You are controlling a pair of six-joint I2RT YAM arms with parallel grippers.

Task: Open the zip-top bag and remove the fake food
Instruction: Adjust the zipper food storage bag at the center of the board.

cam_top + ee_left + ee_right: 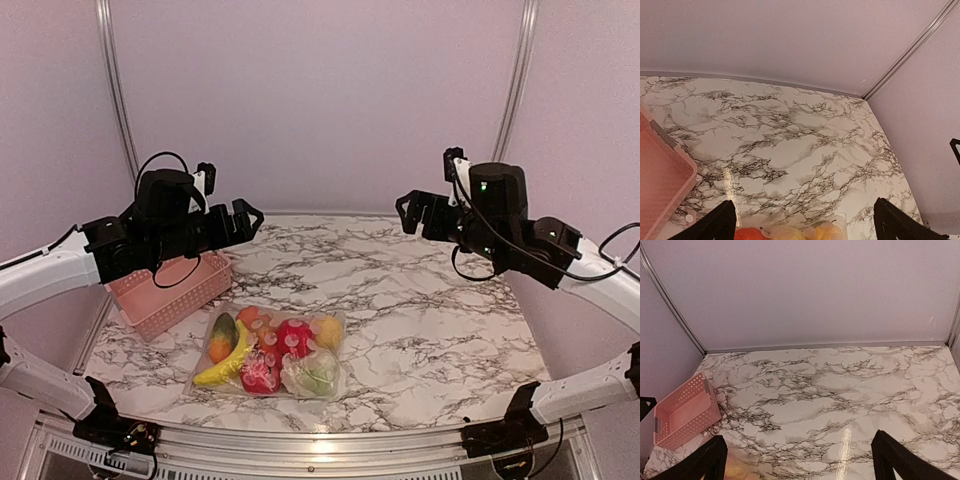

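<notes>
Clear zip-top bag (pixel 268 352) lengthwise left-right; left end effector (pixel 250 218), right end effector (pixel 403 212) spread wide.

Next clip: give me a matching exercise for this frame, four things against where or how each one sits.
Things:
1. zip-top bag
2. pink basket
3. left tool
4. right tool

Places or states:
A. at the left edge of the table
B. open, raised over the table's right side
C. flat on the table near the front, fake food inside
D. open, raised near the pink basket

Pairs: 1-C, 2-A, 3-D, 4-B.
</notes>
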